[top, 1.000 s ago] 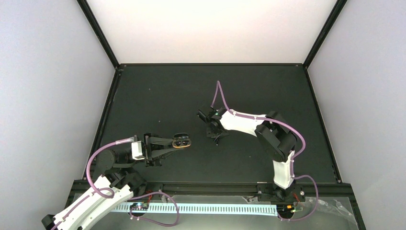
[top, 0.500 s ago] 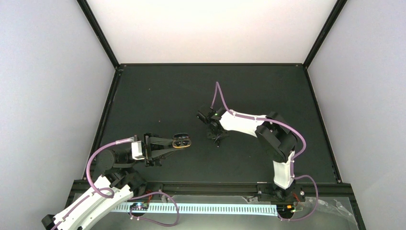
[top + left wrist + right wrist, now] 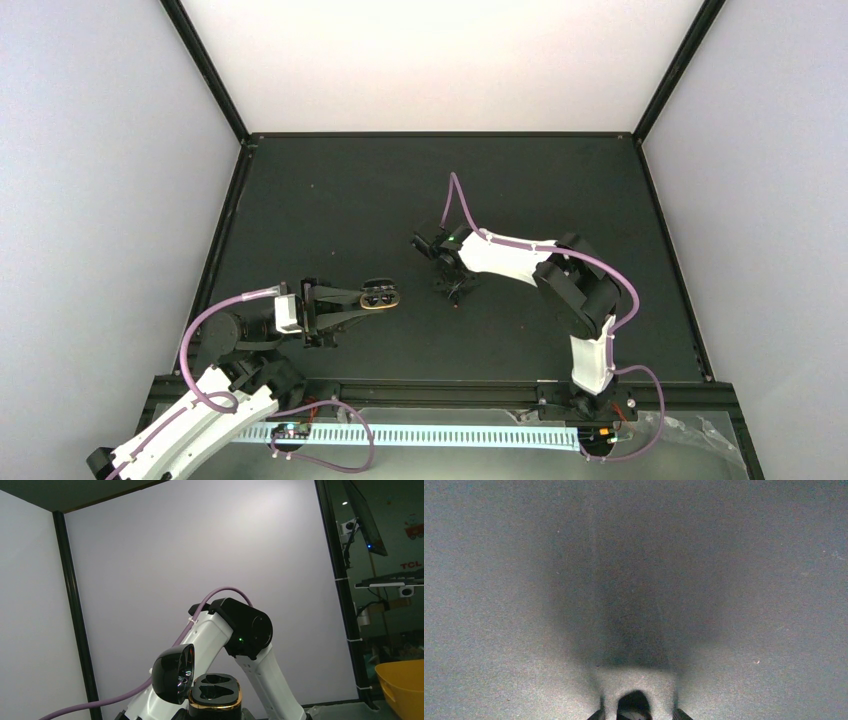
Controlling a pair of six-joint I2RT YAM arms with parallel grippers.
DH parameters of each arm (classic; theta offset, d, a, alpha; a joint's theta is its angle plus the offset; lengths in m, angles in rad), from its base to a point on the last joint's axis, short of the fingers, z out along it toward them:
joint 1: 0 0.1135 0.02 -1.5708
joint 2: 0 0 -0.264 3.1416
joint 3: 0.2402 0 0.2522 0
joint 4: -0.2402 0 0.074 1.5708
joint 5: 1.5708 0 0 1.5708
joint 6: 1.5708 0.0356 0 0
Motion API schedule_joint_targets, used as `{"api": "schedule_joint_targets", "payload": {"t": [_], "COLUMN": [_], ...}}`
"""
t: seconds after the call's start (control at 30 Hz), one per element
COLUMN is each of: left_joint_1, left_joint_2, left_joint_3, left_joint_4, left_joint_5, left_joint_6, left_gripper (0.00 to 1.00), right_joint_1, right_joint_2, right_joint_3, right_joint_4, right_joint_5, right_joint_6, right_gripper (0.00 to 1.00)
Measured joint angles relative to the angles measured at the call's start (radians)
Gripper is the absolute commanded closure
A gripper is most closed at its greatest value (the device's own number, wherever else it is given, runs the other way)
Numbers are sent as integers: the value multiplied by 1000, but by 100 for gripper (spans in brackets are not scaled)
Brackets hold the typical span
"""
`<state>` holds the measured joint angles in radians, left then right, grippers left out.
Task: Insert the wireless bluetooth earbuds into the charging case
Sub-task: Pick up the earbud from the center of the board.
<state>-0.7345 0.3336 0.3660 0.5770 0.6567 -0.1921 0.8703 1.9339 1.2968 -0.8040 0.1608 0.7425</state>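
Across the black table (image 3: 330, 200): both arms reach toward the middle.
Right gripper (image 3: 455, 288): tips down at the tabletop; cannot tell its jaw spacing.
Left gripper (image 3: 372, 298): clamped on the charging case (image 3: 215, 694).
Lid (image 3: 172, 672): hinged open, sockets facing up.

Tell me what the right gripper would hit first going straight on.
Probably the dark table: the right gripper points down at it, and its wrist view shows that surface ahead; the gap is unclear.
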Motion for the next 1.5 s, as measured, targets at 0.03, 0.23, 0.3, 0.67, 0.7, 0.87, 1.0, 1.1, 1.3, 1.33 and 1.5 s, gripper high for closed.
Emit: {"api": "schedule_joint_targets", "payload": {"t": [0.03, 0.23, 0.3, 0.67, 0.7, 0.87, 1.0, 1.1, 1.3, 1.33, 1.5], "left_joint_1": [0, 0, 0, 0, 0, 0, 0, 0, 0, 0, 0], "left_joint_2": [0, 0, 0, 0, 0, 0, 0, 0, 0, 0, 0], "left_joint_3": [0, 0, 0, 0, 0, 0, 0, 0, 0, 0, 0], "left_joint_4": [0, 0, 0, 0, 0, 0, 0, 0, -1, -2, -5], "left_joint_5": [0, 1, 1, 1, 1, 1, 1, 1, 0, -1, -8], "left_joint_6": [-1, -2, -3, -3, -3, -3, -2, -2, -1, -1, 16], "left_gripper": [98, 98, 99, 99, 98, 98, 98, 98, 99, 98, 98], "right_joint_1": [0, 0, 0, 0, 0, 0, 0, 0, 0, 0, 0], "right_joint_2": [0, 0, 0, 0, 0, 0, -10, -32, -157, -193, -429], "right_joint_3": [0, 0, -1, -13, -13, -13, -24, -51, -151, -166, -241], "right_joint_4": [0, -1, 0, 11, 11, 12, 23, 45, 124, 140, 267], "right_joint_5": [-4, -9, -11, -27, -27, -28, -23, -16, 21, 29, 82], "right_joint_6": [0, -7, -9, -11, -12, -13, -11, -7, 0, 0, -29], "right_gripper": [69, 78, 79, 87, 88, 91, 91, 92, 93, 93, 93]}}
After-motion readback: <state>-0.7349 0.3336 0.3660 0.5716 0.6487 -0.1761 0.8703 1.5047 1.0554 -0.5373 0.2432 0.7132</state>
